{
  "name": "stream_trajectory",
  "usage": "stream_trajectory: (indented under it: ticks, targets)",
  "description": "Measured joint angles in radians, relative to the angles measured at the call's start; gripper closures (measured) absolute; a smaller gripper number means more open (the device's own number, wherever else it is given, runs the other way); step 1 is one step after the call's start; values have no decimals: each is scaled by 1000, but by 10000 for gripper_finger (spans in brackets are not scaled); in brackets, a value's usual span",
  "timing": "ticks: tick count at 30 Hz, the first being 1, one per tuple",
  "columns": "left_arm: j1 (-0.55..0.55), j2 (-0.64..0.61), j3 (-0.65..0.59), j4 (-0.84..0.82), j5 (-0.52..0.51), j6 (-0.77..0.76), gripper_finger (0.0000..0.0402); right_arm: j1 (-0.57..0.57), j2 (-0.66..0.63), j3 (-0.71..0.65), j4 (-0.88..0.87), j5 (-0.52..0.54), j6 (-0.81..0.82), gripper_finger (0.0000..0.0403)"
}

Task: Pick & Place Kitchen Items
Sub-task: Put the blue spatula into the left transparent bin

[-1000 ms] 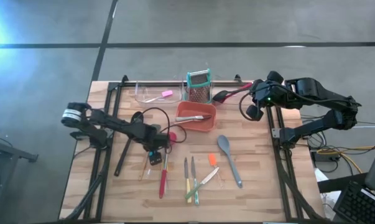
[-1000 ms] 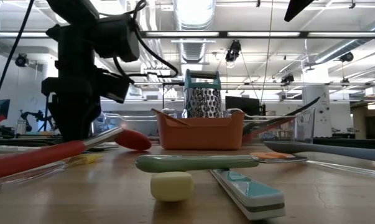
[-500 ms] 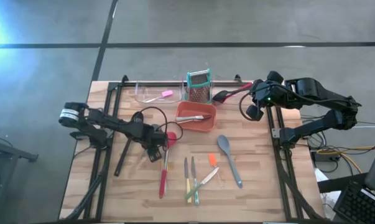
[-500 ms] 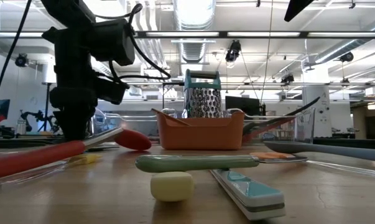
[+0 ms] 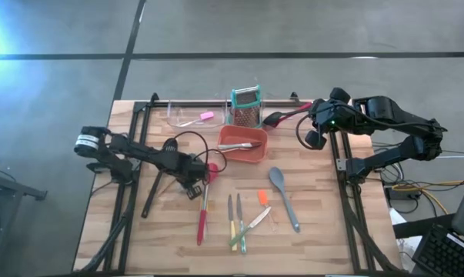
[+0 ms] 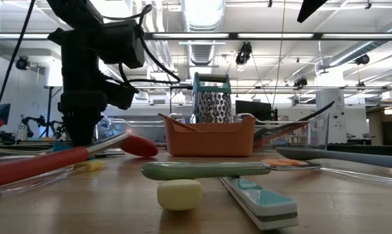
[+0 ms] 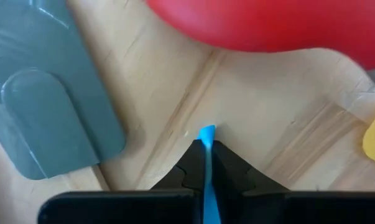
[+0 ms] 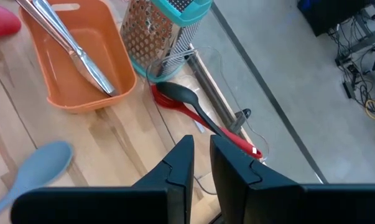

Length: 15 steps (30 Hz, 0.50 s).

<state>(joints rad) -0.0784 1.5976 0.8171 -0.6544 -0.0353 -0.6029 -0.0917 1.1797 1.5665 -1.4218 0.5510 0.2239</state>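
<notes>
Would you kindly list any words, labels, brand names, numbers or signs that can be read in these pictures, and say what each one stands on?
None: no readable text shows in any view.
The white band on the left arm: any print on it is too small to tell.
The orange bin, the box grater and the utensils on the table show no lettering.

Left gripper [image 7: 207, 158] low, jaws closed; right gripper [image 8: 201, 163] waits aside.

Grey concrete floor [image 5: 216, 31] with dark seams surrounds the wooden table [image 5: 324, 231]. Above the table, ceiling strip lights [image 6: 202, 13] glow among exposed ducts.
</notes>
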Motion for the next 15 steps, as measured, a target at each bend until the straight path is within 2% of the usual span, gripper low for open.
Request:
stream_trajectory:
  ticks: [3,9,15]
  targets:
    - [0,2,39,-36,11,7,388,0,0,0,0,0,-2,355]
    - [-3,-7,119,-99,110,48,388,0,0,0,-1,0,-22,350]
    - [3,-26,167,-159,110,53,388,-1,0,0,-1,0,-24,351]
